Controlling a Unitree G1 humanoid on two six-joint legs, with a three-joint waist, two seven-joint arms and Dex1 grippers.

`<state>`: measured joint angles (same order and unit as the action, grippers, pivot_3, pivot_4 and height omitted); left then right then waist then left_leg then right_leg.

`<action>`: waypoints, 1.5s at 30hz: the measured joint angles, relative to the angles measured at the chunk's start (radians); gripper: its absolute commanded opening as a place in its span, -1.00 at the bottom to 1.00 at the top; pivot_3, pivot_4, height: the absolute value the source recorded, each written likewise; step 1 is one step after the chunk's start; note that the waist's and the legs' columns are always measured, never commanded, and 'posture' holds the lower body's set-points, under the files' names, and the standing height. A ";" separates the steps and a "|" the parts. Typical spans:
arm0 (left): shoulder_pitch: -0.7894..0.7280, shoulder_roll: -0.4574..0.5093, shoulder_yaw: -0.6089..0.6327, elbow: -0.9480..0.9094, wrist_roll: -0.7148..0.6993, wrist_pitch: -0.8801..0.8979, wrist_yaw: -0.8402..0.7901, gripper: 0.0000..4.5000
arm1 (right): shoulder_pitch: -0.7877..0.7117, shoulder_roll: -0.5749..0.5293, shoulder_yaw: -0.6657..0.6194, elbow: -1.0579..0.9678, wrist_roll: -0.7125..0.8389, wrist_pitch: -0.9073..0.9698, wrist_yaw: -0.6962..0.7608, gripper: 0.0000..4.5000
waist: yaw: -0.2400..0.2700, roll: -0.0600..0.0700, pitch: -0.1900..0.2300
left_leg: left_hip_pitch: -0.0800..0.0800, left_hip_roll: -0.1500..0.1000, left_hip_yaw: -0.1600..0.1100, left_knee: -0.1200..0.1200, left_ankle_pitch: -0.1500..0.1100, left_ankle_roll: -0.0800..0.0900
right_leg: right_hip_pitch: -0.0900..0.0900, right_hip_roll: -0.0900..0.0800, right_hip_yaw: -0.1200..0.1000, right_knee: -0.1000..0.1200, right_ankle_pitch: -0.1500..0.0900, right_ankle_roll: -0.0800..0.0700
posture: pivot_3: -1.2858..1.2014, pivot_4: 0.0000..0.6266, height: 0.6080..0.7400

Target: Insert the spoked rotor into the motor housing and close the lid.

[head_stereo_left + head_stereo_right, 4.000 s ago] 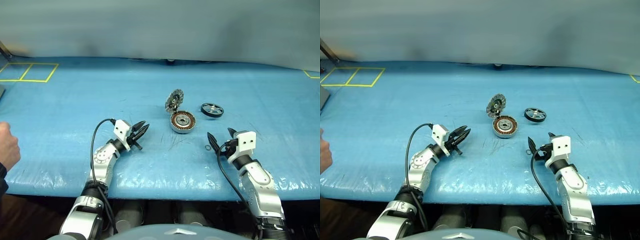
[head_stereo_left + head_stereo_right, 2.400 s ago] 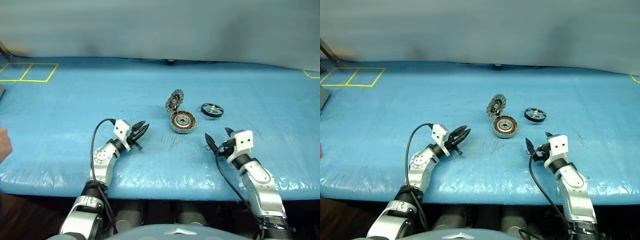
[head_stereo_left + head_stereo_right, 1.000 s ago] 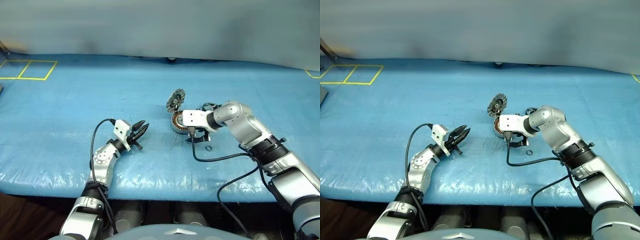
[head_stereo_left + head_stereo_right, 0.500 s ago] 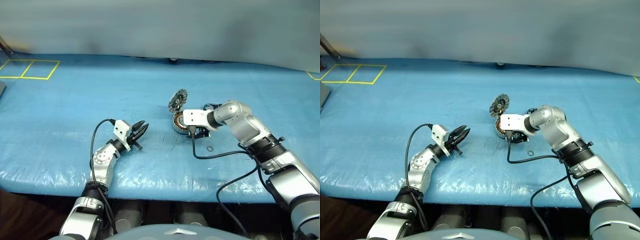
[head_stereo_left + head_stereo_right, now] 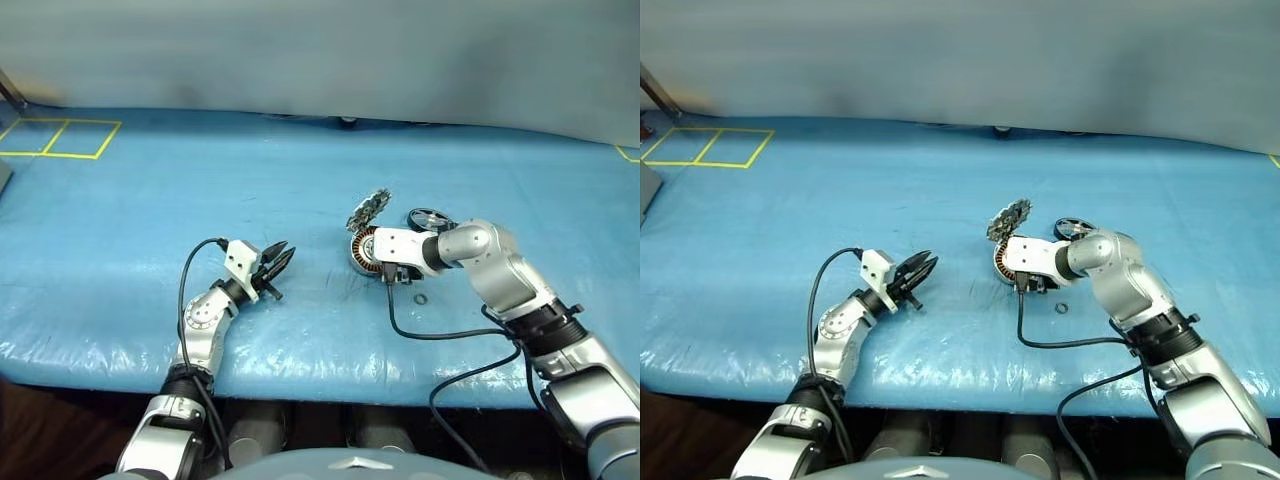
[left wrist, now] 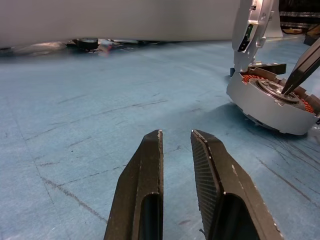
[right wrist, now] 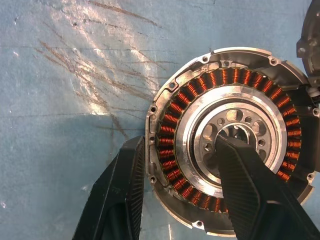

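Covering the table, scuffed blue sheeting (image 5: 150,210) bears the motor housing (image 7: 225,135), straddled by the right pincer (image 7: 180,172); left pincer (image 6: 176,150) barely parted.

Even, fairly bright light is falling from overhead — shadows are staying soft and short. The crinkled blue plastic-covered table (image 5: 150,210) is catching pale glare along its near edge. The grey back wall is reading hazy. In the left wrist view the two black ridged fingers (image 6: 150,200) are looking slightly soft.
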<state>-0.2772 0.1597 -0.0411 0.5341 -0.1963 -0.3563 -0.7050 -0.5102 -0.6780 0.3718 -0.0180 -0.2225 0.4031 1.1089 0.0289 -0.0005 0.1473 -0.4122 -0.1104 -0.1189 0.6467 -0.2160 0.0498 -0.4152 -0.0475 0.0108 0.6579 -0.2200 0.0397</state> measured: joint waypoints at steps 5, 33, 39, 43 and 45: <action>0.008 0.001 0.000 -0.006 0.000 0.001 0.004 -0.59 | 0.120 0.068 -0.065 -0.174 0.085 0.151 -0.037 -0.19 | -0.006 0.000 0.000 | -0.001 0.001 0.000 0.000 0.000 0.000 | 0.000 0.001 0.000 0.000 0.000 -0.001 | 0.03 -0.52 1.00; 0.055 0.067 0.015 -0.052 -0.001 0.006 0.007 -0.59 | 0.291 0.372 -0.036 -0.421 0.259 0.508 -0.510 0.50 | -0.014 0.000 0.000 | 0.000 0.001 -0.001 0.000 0.001 -0.002 | -0.005 0.002 0.000 0.002 0.000 -0.001 | 0.03 -0.52 1.00; 0.060 0.067 0.012 -0.062 -0.001 0.008 0.006 -0.59 | 0.296 0.540 -0.219 -0.471 0.448 0.534 -0.536 0.77 | -0.018 0.000 0.000 | -0.002 0.002 -0.001 -0.001 0.003 0.000 | -0.007 0.002 0.001 0.003 0.000 -0.001 | 0.03 -0.52 1.00; 0.061 0.069 0.012 -0.064 -0.002 0.017 0.003 -0.59 | 0.303 0.559 -0.343 -0.539 0.530 0.526 -0.570 0.77 | -0.013 0.000 0.000 | -0.002 0.001 -0.001 -0.001 0.003 0.000 | -0.007 0.002 0.001 0.002 0.000 -0.001 | 0.03 -0.52 1.00; 0.062 0.071 0.012 -0.065 -0.003 0.020 -0.010 -0.59 | 0.377 0.525 -0.374 -0.559 0.535 0.452 -0.571 0.77 | -0.011 0.000 0.000 | -0.002 0.001 0.000 -0.001 0.002 0.001 | -0.007 0.002 0.000 0.001 0.000 -0.001 | 0.03 -0.52 1.00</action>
<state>-0.2153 0.2308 -0.0292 0.4688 -0.1995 -0.3358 -0.7149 -0.1330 -0.1533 -0.0021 -0.5769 0.3125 0.8555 0.5375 0.0182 -0.0005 0.1473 -0.4138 -0.1098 -0.1193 0.6456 -0.2136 0.0509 -0.4223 -0.0459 0.0113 0.6593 -0.2203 0.0389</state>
